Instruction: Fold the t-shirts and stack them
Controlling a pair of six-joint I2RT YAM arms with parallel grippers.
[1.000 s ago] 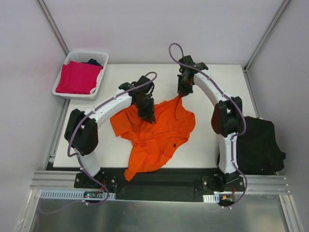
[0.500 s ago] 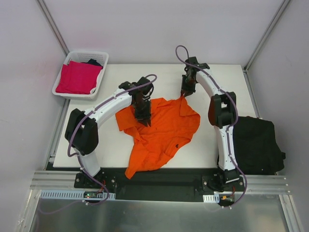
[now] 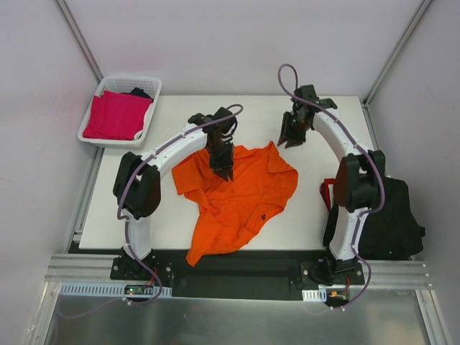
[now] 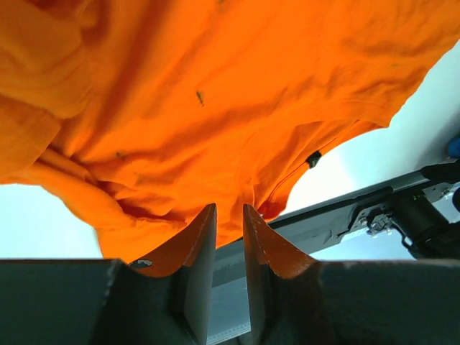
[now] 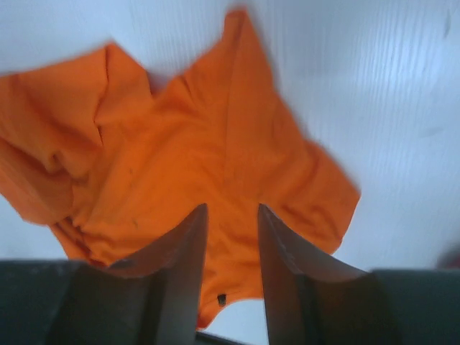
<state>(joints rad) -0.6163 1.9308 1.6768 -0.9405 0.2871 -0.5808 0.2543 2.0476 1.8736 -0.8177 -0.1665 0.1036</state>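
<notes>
My left gripper [image 4: 228, 208] hovers over the orange t-shirt [image 3: 241, 190], part open and empty; my right gripper [image 5: 231, 208] is open near its far edge. I should spread it flat, slowly.

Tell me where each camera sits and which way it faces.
Top external: above, behind the arms, looking down at the table; both arms show.
Left wrist: behind the left gripper, its fingers showing, facing the table's near edge.
Right wrist: behind the right gripper, looking down past its fingers.
Shared: all show the orange t-shirt.
</notes>
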